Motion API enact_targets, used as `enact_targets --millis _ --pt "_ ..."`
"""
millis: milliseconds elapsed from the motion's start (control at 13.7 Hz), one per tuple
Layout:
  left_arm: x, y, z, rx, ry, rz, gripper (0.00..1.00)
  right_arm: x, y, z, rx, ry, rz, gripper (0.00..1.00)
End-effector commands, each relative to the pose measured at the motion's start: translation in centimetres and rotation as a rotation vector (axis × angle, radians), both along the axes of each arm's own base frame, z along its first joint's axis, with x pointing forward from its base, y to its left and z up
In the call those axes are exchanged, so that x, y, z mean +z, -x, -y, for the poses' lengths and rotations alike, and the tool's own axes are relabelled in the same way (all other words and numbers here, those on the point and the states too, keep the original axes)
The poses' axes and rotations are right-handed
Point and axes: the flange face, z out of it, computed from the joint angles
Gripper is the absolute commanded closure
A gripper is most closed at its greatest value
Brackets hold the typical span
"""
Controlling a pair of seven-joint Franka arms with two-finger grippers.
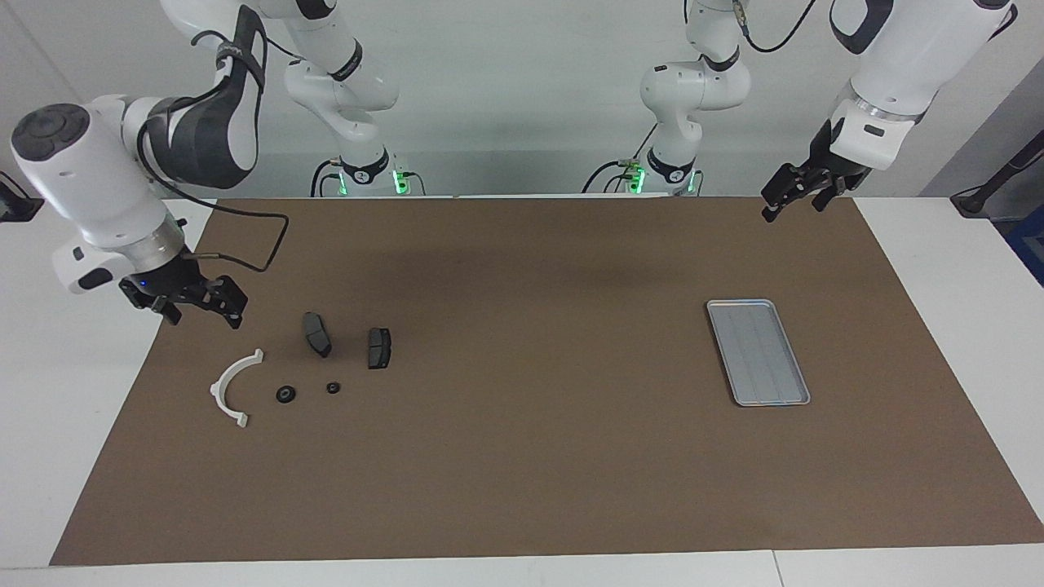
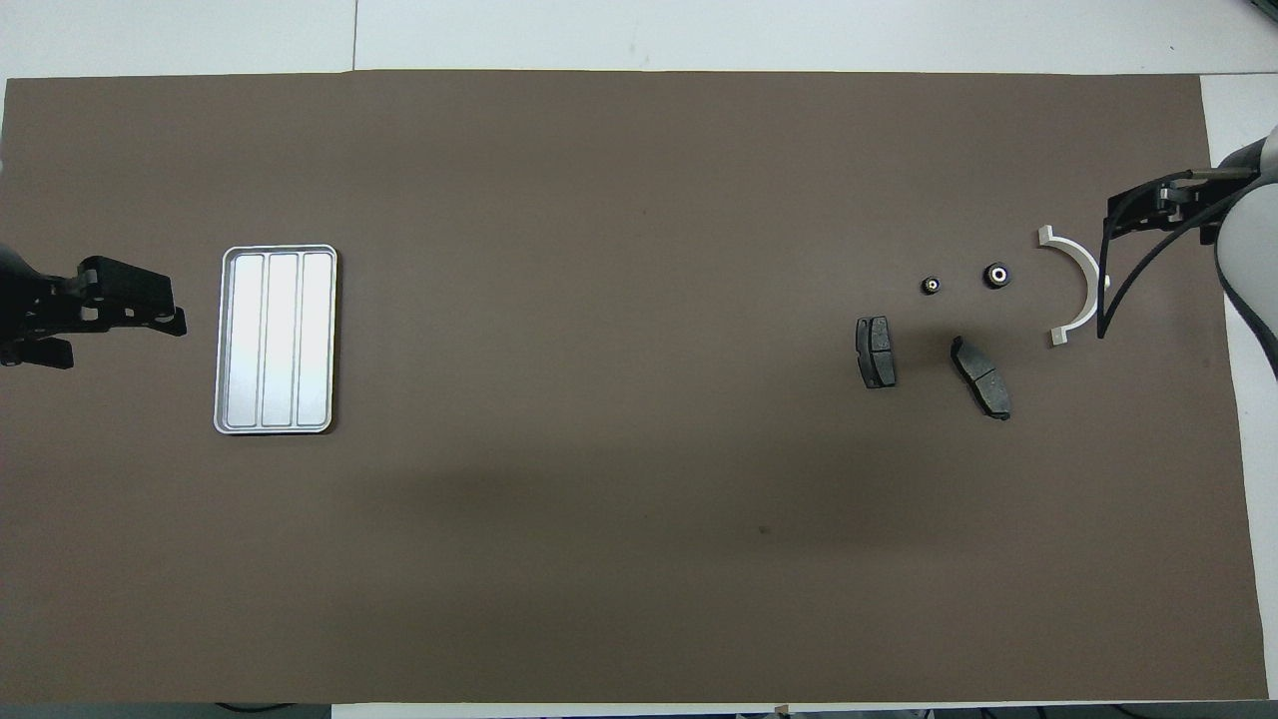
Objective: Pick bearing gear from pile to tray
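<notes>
- The pile sits toward the right arm's end of the brown mat: a white semicircular plastic bracket [image 1: 234, 388], two dark grey brake-pad plates [image 1: 316, 333], and two tiny black ring-shaped bearing gears [image 1: 285, 394], the smaller one [image 1: 333, 387] just beside the bigger.
- Both rings lie flat on the mat, farther from the robots than the plates, touching nothing.
- Right gripper [image 1: 198, 306] hangs over the mat edge near the bracket, fingers spread, empty.
- Left gripper [image 1: 795, 194] waits up over the mat edge at its own end, jaws spread too, nothing in them.
- The flat rectangular silver-grey metal tray [image 1: 758, 352] has nothing in it, well apart from the pile.
- My guess: those rings are light, stiff and slick, easy to flick away. I'd pinch straight down across the outer rim.
</notes>
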Motion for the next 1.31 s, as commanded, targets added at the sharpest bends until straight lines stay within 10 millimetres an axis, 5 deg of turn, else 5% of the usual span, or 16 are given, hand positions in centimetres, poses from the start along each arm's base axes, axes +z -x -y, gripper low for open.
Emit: enact_targets --millis 0,438,1242 --pt "0.1 0.9 -0.2 -0.005 -0.019 0.013 0.00 -2.9 -1.8 -0.3 0.007 -0.004 0.004 0.01" --pt "0.1 0.9 -0.2 -0.005 -0.019 0.013 0.00 -10.3 -3.5 -1.8 0.030 -0.003 0.024 0.01" --pt "0.1 0.9 -0.2 -0.005 -0.019 0.013 0.00 -15.5 -2.2 -2.6 0.030 -0.015 -0.031 0.03"
